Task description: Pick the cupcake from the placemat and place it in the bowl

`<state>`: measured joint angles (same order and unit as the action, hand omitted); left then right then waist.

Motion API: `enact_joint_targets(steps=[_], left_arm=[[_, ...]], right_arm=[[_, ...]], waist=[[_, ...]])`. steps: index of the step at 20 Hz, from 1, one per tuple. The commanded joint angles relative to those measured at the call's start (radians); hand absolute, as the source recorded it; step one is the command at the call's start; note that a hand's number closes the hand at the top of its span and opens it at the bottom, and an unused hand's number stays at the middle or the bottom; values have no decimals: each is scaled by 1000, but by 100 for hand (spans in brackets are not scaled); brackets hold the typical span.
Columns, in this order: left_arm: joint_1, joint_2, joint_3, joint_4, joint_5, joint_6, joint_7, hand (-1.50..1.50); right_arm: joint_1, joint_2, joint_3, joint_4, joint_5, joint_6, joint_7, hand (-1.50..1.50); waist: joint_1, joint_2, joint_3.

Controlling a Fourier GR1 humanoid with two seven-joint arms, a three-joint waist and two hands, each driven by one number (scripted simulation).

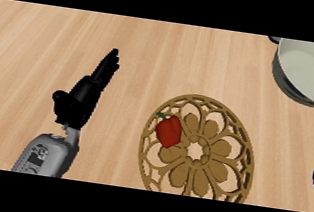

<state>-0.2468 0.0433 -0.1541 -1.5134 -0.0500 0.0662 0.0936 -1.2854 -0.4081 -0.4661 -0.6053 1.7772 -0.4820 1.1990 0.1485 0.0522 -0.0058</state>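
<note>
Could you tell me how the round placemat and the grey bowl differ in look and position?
The placemat is flat, tan openwork with a flower pattern; the bowl is solid grey with raised walls. The placemat lies near the lower middle, cut off at the bottom; the bowl sits upper right, cut by the edge. The placemat carries a red item; the bowl looks empty. Both are round.

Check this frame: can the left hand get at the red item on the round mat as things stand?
Probably yes. The left hand is open beside the mat, and nothing lies between it and the red pepper-like item.
</note>
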Motion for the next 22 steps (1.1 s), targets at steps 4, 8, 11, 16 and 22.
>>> enact_joint_targets(steps=[4, 8, 11, 16, 22], left_arm=[[7, 14, 26, 12, 10, -2, -1, 0], [1, -3, 16, -9, -9, 26, 11, 0], [19, 35, 53, -16, 14, 4, 5, 0], [44, 26, 46, -12, 19, 1, 9, 0], [60, 14, 46, -12, 5, 25, -5, 0]], right_arm=[[-51, -19, -45, 145, 122, 133, 257, 150], [-24, -22, -82, 163, 152, 76, 281, 150], [30, -11, -115, 175, 176, 62, 288, 150], [102, 35, -186, 158, 194, 30, 288, 150], [165, 123, -309, 104, 94, -136, 257, 150]], waist=[[-30, -10, 3], [-44, -13, 6], [-50, -16, 6], [-74, -24, 6], [-93, -32, 8]])
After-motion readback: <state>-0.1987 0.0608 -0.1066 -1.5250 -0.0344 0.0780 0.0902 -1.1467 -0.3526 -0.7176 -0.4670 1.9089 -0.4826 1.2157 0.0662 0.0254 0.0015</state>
